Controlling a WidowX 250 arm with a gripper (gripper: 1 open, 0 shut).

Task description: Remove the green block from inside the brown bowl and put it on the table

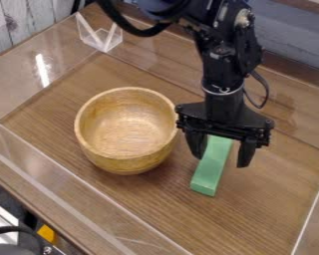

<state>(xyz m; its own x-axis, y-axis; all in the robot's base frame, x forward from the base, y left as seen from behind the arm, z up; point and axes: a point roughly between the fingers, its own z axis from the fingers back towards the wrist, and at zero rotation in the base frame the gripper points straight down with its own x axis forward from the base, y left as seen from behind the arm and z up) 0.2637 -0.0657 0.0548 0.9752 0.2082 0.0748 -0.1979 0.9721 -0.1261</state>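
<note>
The green block (213,167) lies flat on the table (109,209), just right of the brown bowl (127,128). Nothing is inside the bowl; its pale grainy inside shows bare. My gripper (223,147) hangs open right above the far end of the block, one dark finger on each side of it, clear of the block's sides. The black arm rises from there toward the top of the view.
Clear acrylic walls (43,70) run along the table's left, front and right edges. A small clear acrylic piece (99,38) stands at the back left. Bare wood-grain surface lies in front of the bowl and block.
</note>
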